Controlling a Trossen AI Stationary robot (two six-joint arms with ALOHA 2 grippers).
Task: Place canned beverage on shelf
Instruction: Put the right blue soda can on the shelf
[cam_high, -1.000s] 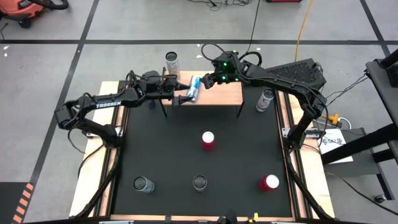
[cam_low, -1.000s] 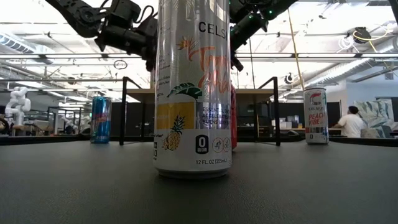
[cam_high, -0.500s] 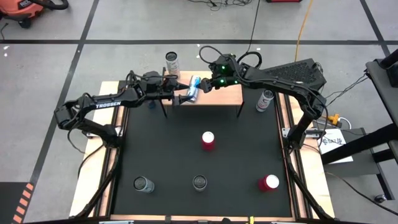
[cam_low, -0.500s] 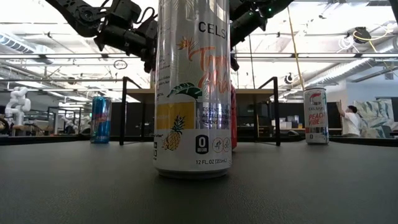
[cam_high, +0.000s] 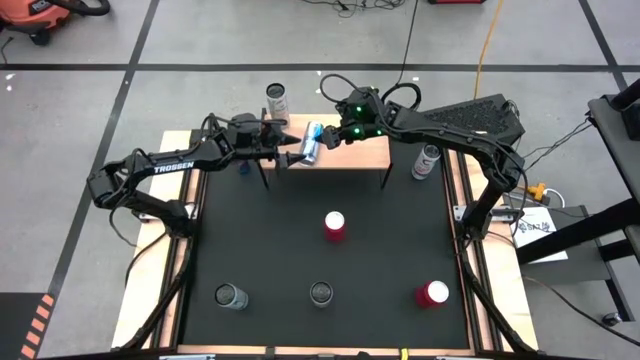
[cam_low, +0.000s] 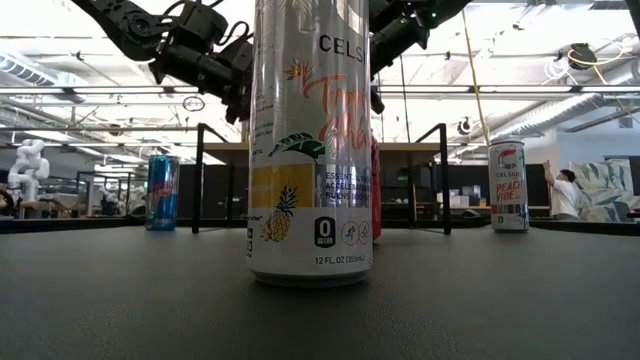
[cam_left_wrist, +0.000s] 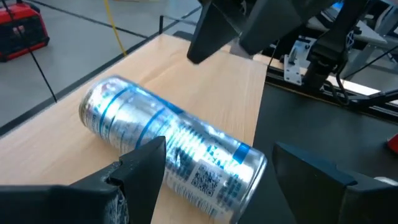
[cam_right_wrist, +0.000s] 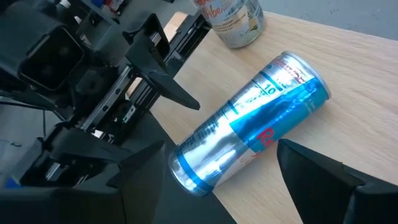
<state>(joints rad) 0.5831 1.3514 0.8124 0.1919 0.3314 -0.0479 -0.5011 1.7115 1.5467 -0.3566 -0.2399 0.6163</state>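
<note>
The shelf (cam_high: 350, 152) is a light-wood board on thin black legs at the table's far side. A blue and silver can (cam_high: 312, 142) lies on its side on the shelf, a little left of its middle, resting along its wall (cam_left_wrist: 174, 146); it also shows in the right wrist view (cam_right_wrist: 249, 124). My left gripper (cam_high: 292, 158) is open, level from the left, with a finger on each side of the can's near-left end. My right gripper (cam_high: 335, 130) is open, just to the far right of the can, above the board. My left gripper straddles the can's end. One finger (cam_left_wrist: 146, 168) shows right against the can's wall; I cannot tell whether it touches. The other finger (cam_left_wrist: 317, 177) stands apart from the can.
A tall can (cam_high: 277, 98) stands on the shelf, at its far left corner. A can (cam_high: 428, 160) stands right of the shelf, and a blue one (cam_low: 162, 192) left of it. Two red cans (cam_high: 334, 225) (cam_high: 432, 293) and two silver-topped cans (cam_high: 230, 296) (cam_high: 321, 293) stand on the black mat.
My right gripper has shifted a little toward the table's left, closer over the can. The can stays lying on the shelf, a little left of its middle.
</note>
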